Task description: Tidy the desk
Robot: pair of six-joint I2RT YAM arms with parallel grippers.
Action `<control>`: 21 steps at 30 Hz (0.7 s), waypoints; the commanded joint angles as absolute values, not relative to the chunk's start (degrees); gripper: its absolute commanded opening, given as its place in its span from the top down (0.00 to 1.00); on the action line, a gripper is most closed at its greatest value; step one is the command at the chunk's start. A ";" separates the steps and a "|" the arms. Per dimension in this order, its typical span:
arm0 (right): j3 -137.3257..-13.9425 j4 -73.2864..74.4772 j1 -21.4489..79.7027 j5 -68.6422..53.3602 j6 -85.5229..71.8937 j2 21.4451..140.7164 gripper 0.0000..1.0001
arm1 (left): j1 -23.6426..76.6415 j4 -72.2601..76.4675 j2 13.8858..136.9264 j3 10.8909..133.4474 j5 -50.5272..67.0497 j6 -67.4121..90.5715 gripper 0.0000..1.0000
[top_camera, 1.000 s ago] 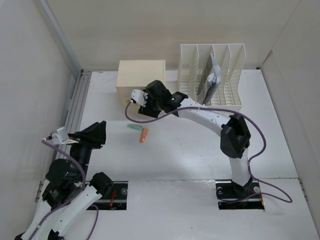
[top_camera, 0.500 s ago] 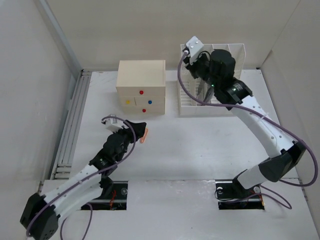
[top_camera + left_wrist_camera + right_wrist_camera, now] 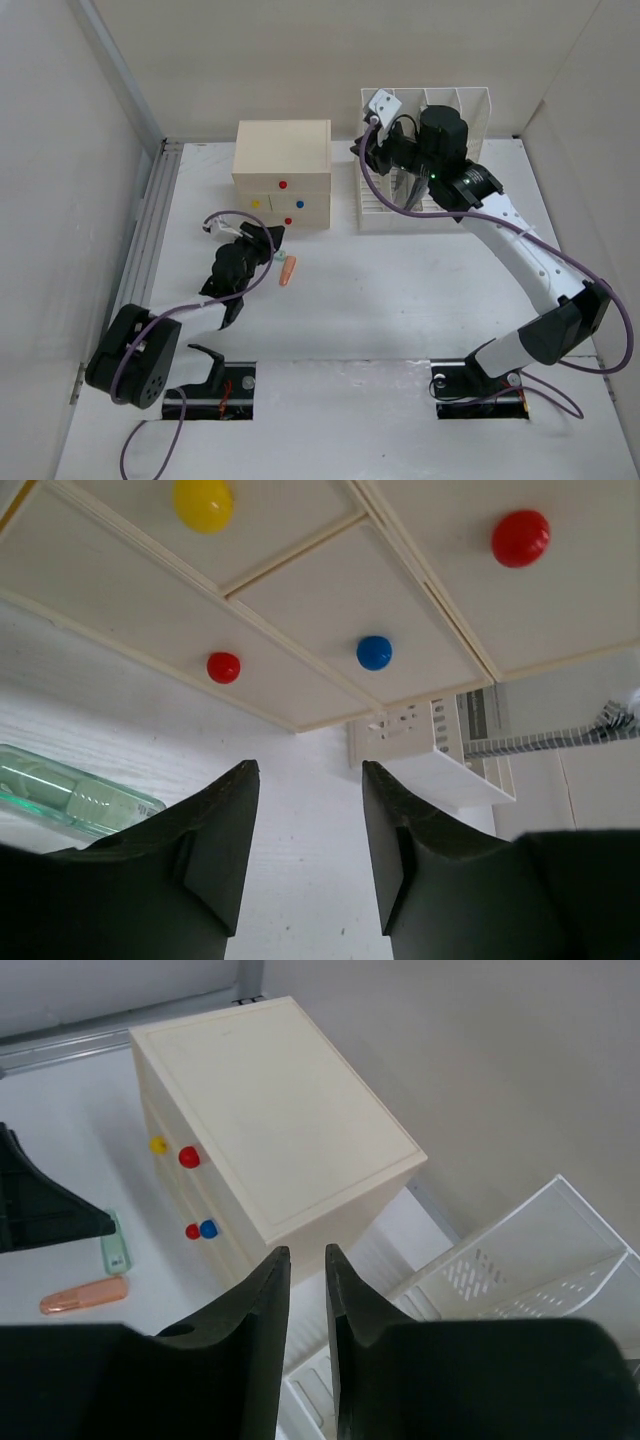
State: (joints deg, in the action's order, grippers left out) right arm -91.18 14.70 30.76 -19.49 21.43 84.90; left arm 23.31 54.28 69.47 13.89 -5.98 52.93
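The desk (image 3: 380, 300) is a white tabletop. Near its middle lie a green translucent pen-like item (image 3: 276, 256) (image 3: 113, 1251) and an orange one (image 3: 288, 271) (image 3: 85, 1296). My left gripper (image 3: 268, 243) (image 3: 305, 770) hangs low just left of them, open and empty, pointing at the front of the cream drawer box (image 3: 283, 170) (image 3: 330, 590). In the left wrist view the green item (image 3: 70, 792) lies left of the left finger. My right gripper (image 3: 362, 150) (image 3: 307, 1255) hovers between the drawer box (image 3: 270, 1100) and the white file rack (image 3: 450, 120), its jaws narrowly apart with nothing between them.
The drawer fronts carry yellow (image 3: 203, 500), blue (image 3: 374, 652) and red (image 3: 223, 667) knobs. The file rack (image 3: 530, 1260) stands at the back right, beside the box. Pale walls close in the desk on the left, back and right.
My right arm left the drawer box front and rose to the file rack's left end. My left arm unfolded and reached forward to the pens in front of the box.
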 commanded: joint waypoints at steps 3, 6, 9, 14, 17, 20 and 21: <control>-91.41 11.08 31.03 -22.59 19.51 84.20 0.75 | 19.69 65.56 77.40 17.39 0.96 54.14 0.62; -90.79 10.55 31.03 -23.11 18.90 83.67 0.75 | 18.29 68.45 82.85 18.71 2.81 55.36 0.62; -90.79 10.55 30.50 -23.12 18.37 83.67 0.75 | 17.75 72.15 87.53 19.34 3.43 56.78 0.62; -90.79 10.55 30.50 -23.12 18.37 83.67 0.75 | 17.75 72.95 93.51 23.11 3.43 57.30 0.62; -90.79 10.55 30.50 -23.64 18.37 83.67 0.75 | 17.75 72.52 95.88 25.66 2.73 57.30 0.62; -90.79 10.55 30.50 -23.64 18.37 83.67 0.75 | 18.28 70.59 97.73 28.20 1.33 56.69 0.62; -90.79 10.55 30.50 -23.64 18.37 83.67 0.75 | 18.28 69.88 97.73 28.82 1.32 56.69 0.62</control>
